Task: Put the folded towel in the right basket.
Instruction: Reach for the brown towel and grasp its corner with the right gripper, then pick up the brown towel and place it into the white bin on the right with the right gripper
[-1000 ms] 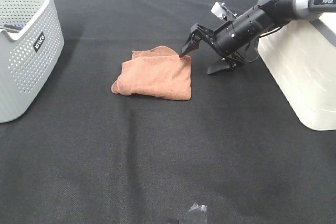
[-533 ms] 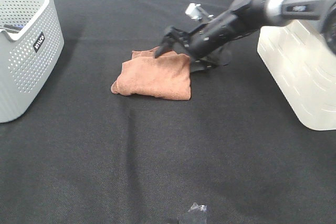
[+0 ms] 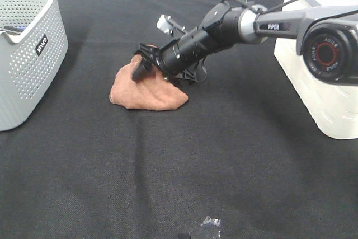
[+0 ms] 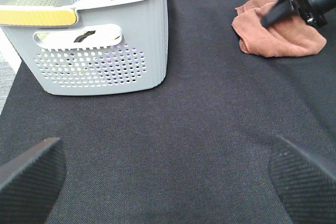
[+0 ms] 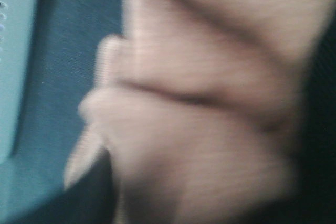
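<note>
The brown towel (image 3: 144, 89) lies bunched on the black table, left of centre. My right gripper (image 3: 154, 71) reaches across onto it, jaws spread: one finger (image 3: 138, 71) lies over the towel's top and the other is hidden behind it. The right wrist view is filled by the blurred towel (image 5: 210, 103). The left wrist view shows the towel (image 4: 278, 32) with the right gripper's finger (image 4: 275, 11) on it. The white right basket (image 3: 324, 82) stands at the right edge. My left gripper (image 4: 168, 182) is open and empty, well away from the towel.
A grey perforated basket (image 3: 28, 48) with items inside stands at the far left, close in the left wrist view (image 4: 105, 61). A small dark object (image 3: 208, 226) lies at the table's front edge. Black cloth covers the table.
My right arm has swept left onto the towel. The towel has slid left and crumpled from a flat fold into a heap.
</note>
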Tool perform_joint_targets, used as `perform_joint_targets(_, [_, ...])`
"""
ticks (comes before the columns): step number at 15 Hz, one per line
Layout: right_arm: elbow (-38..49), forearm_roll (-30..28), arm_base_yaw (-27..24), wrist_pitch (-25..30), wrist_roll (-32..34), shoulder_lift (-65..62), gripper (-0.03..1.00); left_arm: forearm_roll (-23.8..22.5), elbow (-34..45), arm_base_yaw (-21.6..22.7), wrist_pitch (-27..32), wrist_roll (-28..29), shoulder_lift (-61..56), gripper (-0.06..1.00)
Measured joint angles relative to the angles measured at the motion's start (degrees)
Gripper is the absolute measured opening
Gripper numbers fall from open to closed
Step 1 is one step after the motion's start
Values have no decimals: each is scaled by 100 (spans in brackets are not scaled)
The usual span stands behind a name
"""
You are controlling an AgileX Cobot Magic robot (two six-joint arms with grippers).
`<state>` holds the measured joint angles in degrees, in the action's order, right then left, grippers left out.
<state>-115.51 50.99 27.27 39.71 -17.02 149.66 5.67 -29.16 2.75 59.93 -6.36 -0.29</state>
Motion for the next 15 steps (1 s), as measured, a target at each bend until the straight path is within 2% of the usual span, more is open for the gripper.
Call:
perform_joint_targets(1, [-46, -52, 0, 23, 0, 40, 21, 0, 0, 0, 0, 0, 0, 97])
perform_joint_targets(2, [-120, -143, 0, 109, -11, 52, 18, 0, 0, 0, 0, 0, 0, 97])
perform_joint_targets(3, [-246, -241, 0, 229, -17, 69, 18, 0, 0, 0, 0, 0, 0, 97])
perform_joint_targets(5, [-665, -539, 0, 802, -23, 155, 18, 0, 0, 0, 0, 0, 0, 97])
perform_joint_targets(8, [-2355, -1117, -97, 2498, 206, 206, 18, 0, 0, 0, 0, 0, 0, 97])
perform_joint_targets(9, [-2945, -1266, -189, 2819, 332, 206, 18, 0, 0, 0, 0, 0, 0, 97])
perform_joint_targets(11, [-4148, -1547, -607, 2916, 888, 86, 18, 0, 0, 0, 0, 0, 0, 97])
perform_joint_targets(12, [-4148, -1547, -607, 2916, 888, 86, 18, 0, 0, 0, 0, 0, 0, 97])
perform_joint_targets(15, [-4309, -1811, -1329, 3008, 1140, -561, 18, 0, 0, 0, 0, -6, 0, 97])
